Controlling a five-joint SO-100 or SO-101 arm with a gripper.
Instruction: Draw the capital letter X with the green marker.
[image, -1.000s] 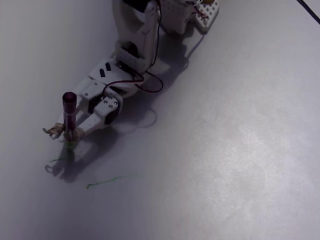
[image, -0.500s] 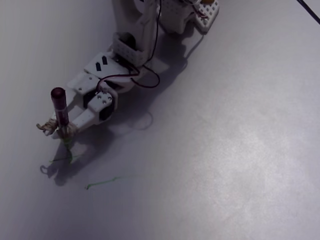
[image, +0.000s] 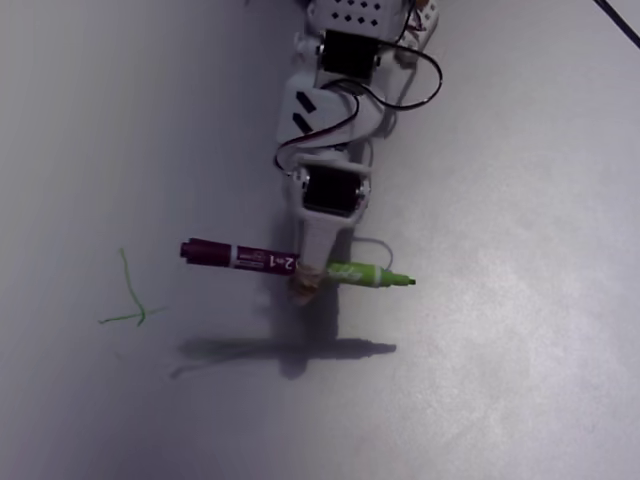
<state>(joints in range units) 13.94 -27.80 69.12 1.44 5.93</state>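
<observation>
Your pincer (image: 305, 288), at the centre of the fixed view, is closed around the green marker (image: 296, 264) near its middle. The pen lies nearly level above the bench (image: 500, 300), maroon end toward the left of the frame and green tip toward the right, its shadow stretched just below. A rough cross shows at the left edge of the frame as thin green strokes crossing, well apart from the pen's tip.
</observation>
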